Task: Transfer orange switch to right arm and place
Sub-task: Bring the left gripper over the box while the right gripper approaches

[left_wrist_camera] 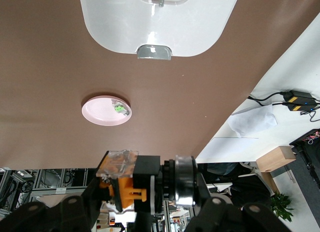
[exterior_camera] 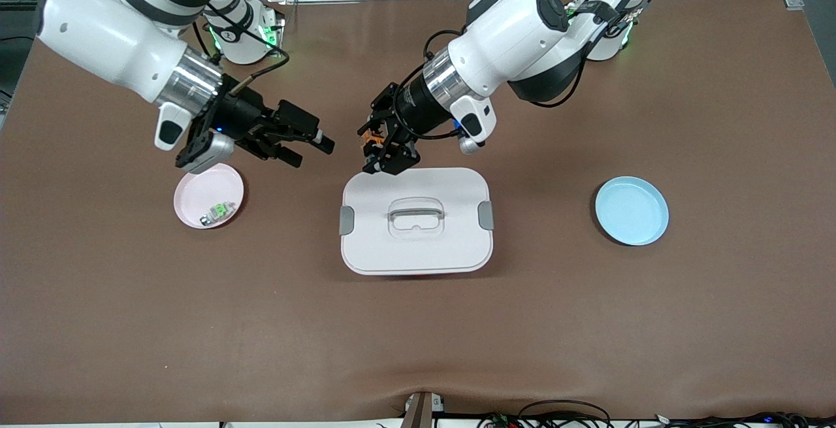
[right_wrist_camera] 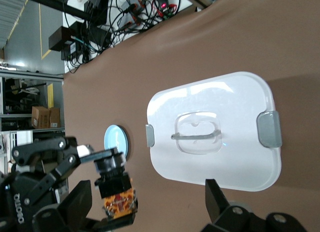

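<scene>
Left gripper (exterior_camera: pixel 382 153) was clenched on the orange switch (exterior_camera: pixel 372 140), held in the air over the table just beside the white lidded box (exterior_camera: pixel 416 221) (black cap visible in the left wrist view). Right gripper (exterior_camera: pixel 307 148) hung with fingers spread wide, holding nothing, near the pink dish (exterior_camera: pixel 209 196). The pink dish held 1 green-and-clear part (exterior_camera: pixel 219 211); the blue dish (exterior_camera: pixel 631 210) held nothing.
</scene>
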